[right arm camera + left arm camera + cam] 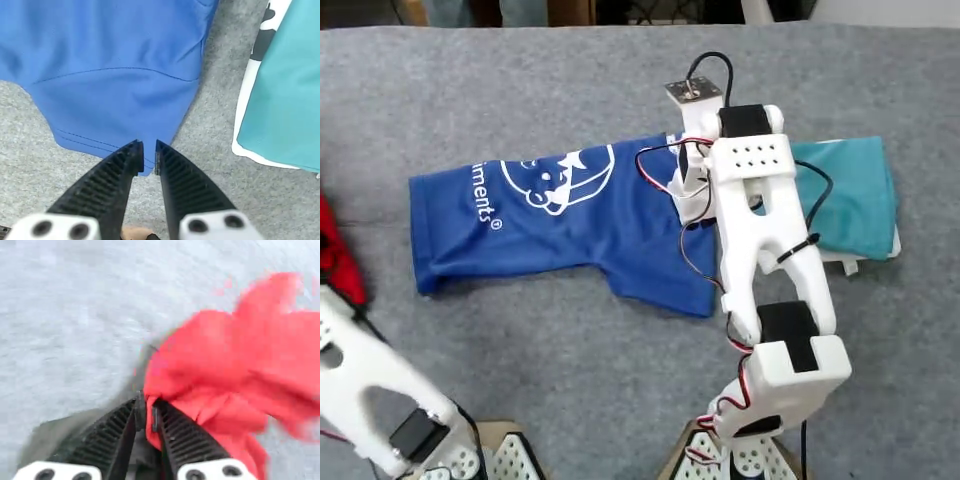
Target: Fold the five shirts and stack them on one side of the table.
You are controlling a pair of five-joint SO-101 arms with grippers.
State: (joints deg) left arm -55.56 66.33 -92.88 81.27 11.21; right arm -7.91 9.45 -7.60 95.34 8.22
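Observation:
A blue shirt (550, 215) with white print lies spread flat mid-table, one sleeve (120, 100) pointing toward the near edge. My right arm (760, 230) stretches over its right end. The right gripper (146, 150) hovers above that sleeve's hem, shut with only a thin slit between its fingers; the cloth below lies flat. A folded teal shirt (850, 195) rests on a white one (247, 107) at the right. At the left table edge is a red shirt (338, 262). My left gripper (148, 416) is shut on a bunch of this red shirt (235, 365).
Grey felt covers the table (520, 370). Bare felt stretches in front of the blue shirt and along the far edge. Both arm bases stand at the near edge, the left arm (380, 400) low at the near left corner.

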